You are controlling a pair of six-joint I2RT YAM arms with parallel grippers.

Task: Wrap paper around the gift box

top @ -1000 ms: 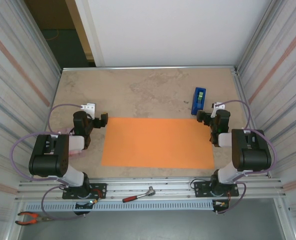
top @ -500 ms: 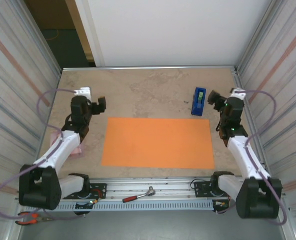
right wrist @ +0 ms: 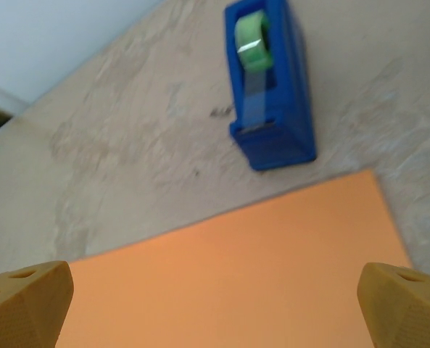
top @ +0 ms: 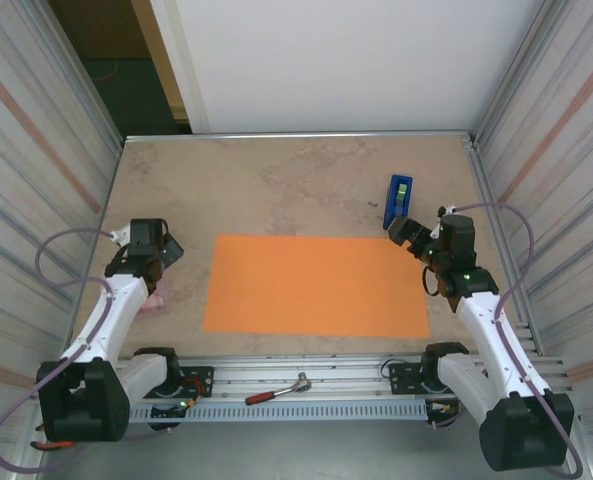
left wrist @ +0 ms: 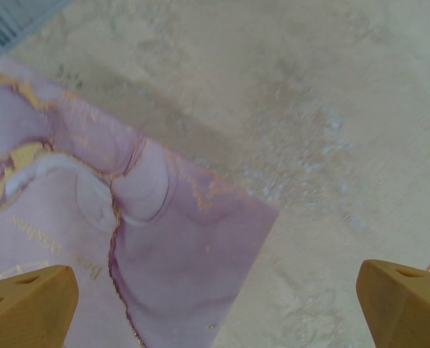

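High rear overview; two close downward wrist views; shared paper (top: pixel 316 285)

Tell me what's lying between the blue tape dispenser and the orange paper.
Nothing, just a narrow strip of bare tabletop between the tape dispenser and the paper's far edge. The right wrist view shows it clearest.

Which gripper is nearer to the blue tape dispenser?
Right. The right gripper hovers close beside the tape dispenser, by the far right corner of the paper; the left gripper sits across the table, past its left edge.
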